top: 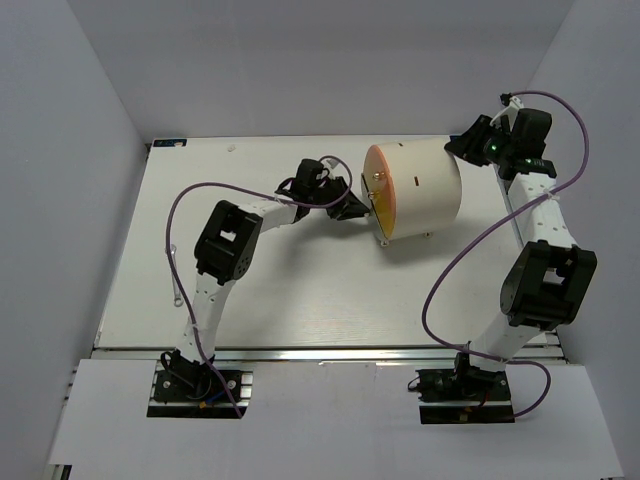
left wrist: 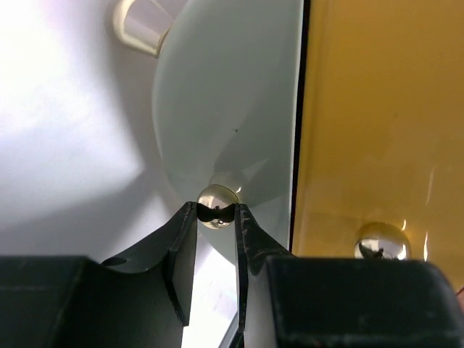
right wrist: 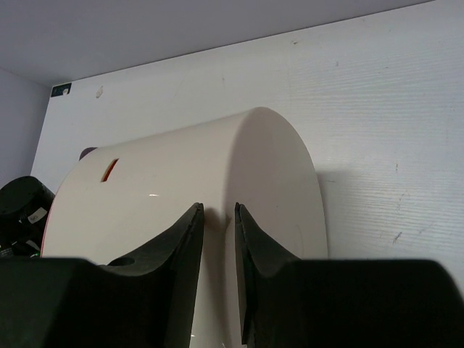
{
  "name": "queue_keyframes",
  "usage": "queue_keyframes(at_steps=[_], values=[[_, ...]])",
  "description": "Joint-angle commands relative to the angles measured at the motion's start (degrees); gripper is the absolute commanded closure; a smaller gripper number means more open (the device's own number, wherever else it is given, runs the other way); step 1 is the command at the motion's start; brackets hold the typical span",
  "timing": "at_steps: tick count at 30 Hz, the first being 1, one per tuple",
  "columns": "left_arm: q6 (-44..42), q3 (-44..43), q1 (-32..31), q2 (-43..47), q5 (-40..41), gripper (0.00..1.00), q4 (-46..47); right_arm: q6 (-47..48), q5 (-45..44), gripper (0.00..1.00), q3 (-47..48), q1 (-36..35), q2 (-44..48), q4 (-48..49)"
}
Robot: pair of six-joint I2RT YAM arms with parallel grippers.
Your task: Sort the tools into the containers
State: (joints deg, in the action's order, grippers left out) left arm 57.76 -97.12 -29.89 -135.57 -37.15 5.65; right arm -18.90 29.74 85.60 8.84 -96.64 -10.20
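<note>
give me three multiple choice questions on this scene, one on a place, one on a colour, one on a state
1. Where is the left hand?
A. at the orange round face of the large white drum
B. behind the drum
C. over the table's near edge

2. The shiny round knob at the left hand's fingertips sits on a drawer front of which colour?
A. orange
B. pale grey-green
C. black

3. The right hand is
A. holding a knob
B. holding a tool
C. holding nothing

Key:
A, the top view shows it at the face.
B, the left wrist view shows the knob on the pale grey-green drawer front, beside the orange drawer front.
C, only the drum's white wall shows between its fingers.
</note>
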Motion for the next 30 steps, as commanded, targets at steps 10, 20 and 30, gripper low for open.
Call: queue_keyframes(at_steps=[10,20,30], values=[[-6.51,15.64,7.3,12.6,2.34,0.92,-5.3,2.72,-5.83,0.71,-0.44,-0.05,-3.2,-8.08],[-11.43,17.41,8.97,16.3,2.86,0.36,-10.39,5.27,-0.48,0.33,-0.7,-0.05,-2.85,-6.86],[-18.47,10.55,13.62,24.99,18.5,0.65,-27.17,9.57,3.22,0.12,1.49,1.26,-1.18,-4.92]])
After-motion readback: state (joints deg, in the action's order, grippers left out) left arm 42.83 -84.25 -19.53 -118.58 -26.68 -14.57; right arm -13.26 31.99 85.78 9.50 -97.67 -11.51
